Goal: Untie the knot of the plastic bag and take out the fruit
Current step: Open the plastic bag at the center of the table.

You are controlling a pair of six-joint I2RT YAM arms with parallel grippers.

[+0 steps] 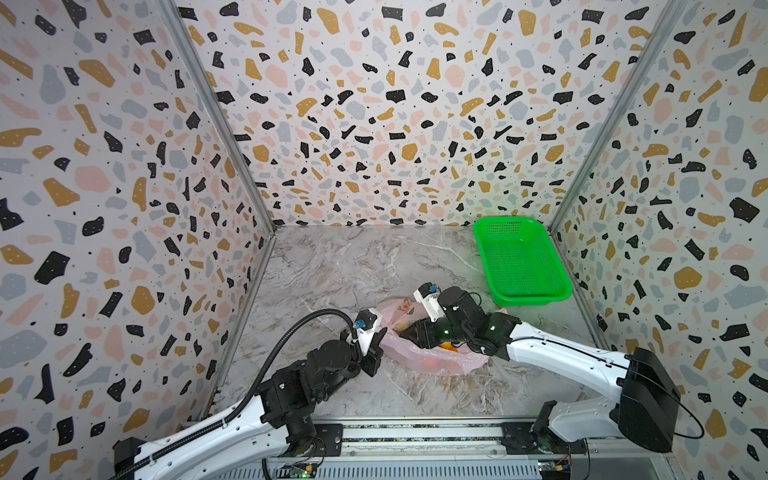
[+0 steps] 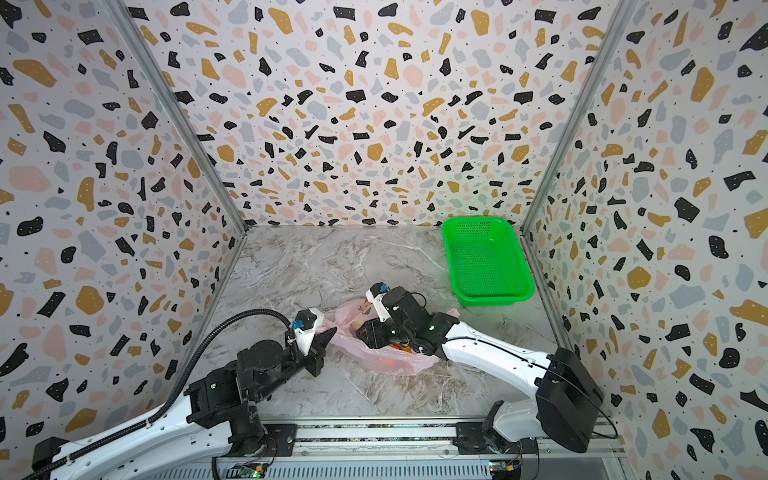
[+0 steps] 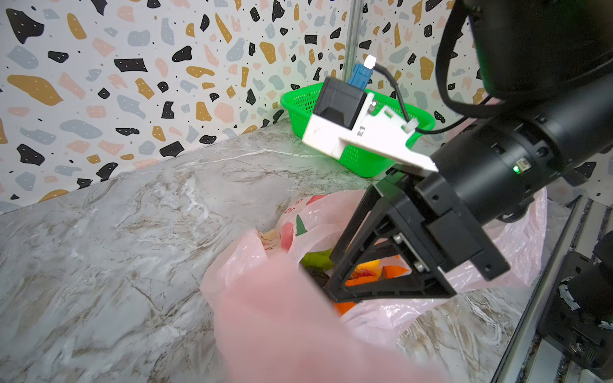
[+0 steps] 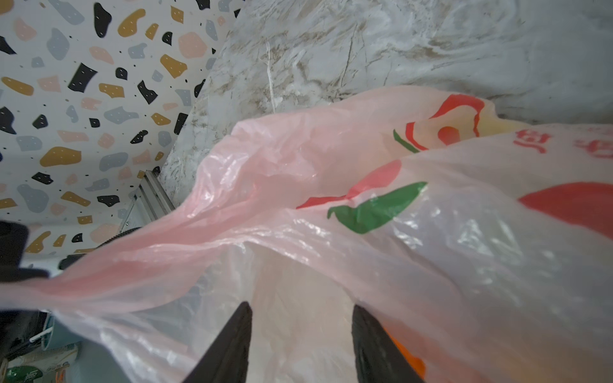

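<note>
The plastic bag lies on the marble table, toward 6 o'clock of the tabletop in both top views. Its long axis runs from about 10 o'clock, where the red and green print shows, to about 4 o'clock. The mouth faces upward.

The left gripper sits at the bag's 9 o'clock side. Its jaws are closed together on a stretched strand of the pink film, drawn taut toward 9 o'clock.

The right gripper reaches in from 3 o'clock and points toward 9 o'clock, with its tips inside the open mouth. Its fingers stand apart, with only pale film visible between them.

Inside the bag, the fruit shows as orange pieces under the right gripper. A green piece lies just beside them.

A green perforated basket stands at 2 o'clock of the table, close to the bag's far right end.
</note>
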